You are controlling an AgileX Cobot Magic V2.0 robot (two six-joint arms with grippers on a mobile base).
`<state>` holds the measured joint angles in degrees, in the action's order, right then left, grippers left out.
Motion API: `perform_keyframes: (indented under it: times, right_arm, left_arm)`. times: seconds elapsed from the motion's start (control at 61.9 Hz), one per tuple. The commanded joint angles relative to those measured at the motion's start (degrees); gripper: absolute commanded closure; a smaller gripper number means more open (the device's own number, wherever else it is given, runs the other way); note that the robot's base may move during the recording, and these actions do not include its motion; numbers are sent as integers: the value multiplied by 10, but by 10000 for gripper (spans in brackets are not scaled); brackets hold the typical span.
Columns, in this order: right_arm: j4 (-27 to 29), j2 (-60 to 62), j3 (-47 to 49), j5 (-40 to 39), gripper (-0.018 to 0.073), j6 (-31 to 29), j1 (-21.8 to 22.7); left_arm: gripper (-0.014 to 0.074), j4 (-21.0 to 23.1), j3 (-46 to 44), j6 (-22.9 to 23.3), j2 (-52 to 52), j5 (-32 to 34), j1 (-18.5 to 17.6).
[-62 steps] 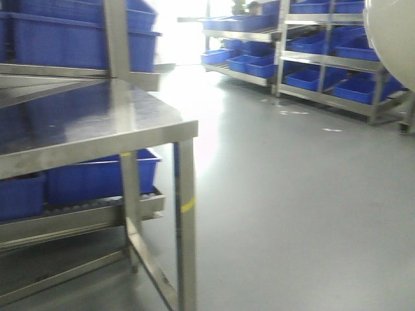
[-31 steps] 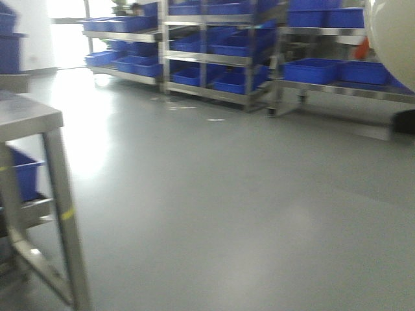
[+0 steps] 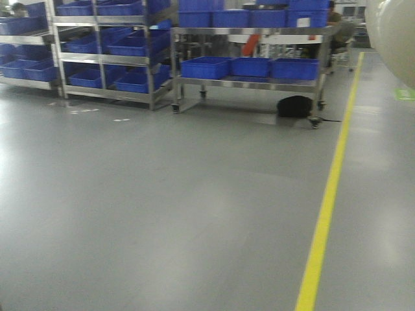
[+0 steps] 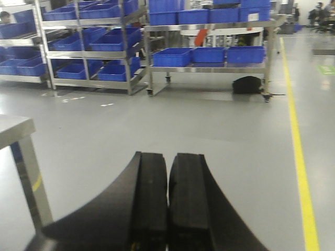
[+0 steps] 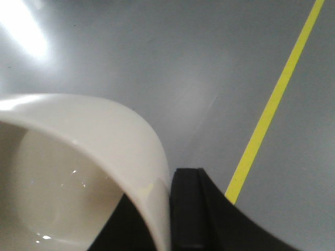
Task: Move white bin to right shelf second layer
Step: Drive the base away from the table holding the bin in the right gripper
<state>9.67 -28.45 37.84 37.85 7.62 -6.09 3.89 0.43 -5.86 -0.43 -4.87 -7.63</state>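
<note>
The cream-white glossy bin (image 5: 78,172) fills the lower left of the right wrist view, held in the air over the grey floor. My right gripper (image 5: 167,209) is shut on its thin wall, one black finger inside and one (image 5: 188,209) outside. The bin's rounded bottom also shows at the top right of the front view (image 3: 395,35). My left gripper (image 4: 168,198) is shut and empty, its two black fingers pressed together above the floor. No lanes of white rollers can be made out on the racks in view.
Steel racks with blue crates (image 3: 249,66) stand across the back of the room. A yellow floor line (image 3: 327,194) runs on the right. A black bag (image 3: 295,105) lies under one rack. A steel table corner (image 4: 15,130) is at the left.
The view has swung right: the steel table left the front view, the blue-crate racks slid left, and the yellow line came in. The bin stays at the top right.
</note>
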Motion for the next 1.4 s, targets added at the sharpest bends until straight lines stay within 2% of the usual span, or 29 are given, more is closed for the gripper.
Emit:
perform_keyframes:
  times: [0.0, 1.388]
  right_arm:
    - [9, 0, 18, -54, 510, -2, 3]
    - [9, 17, 18, -44, 510, -2, 3]
  left_arm:
    - [512, 3, 21, 1, -8, 49, -2]
    - [512, 3, 21, 1, -8, 49, -2]
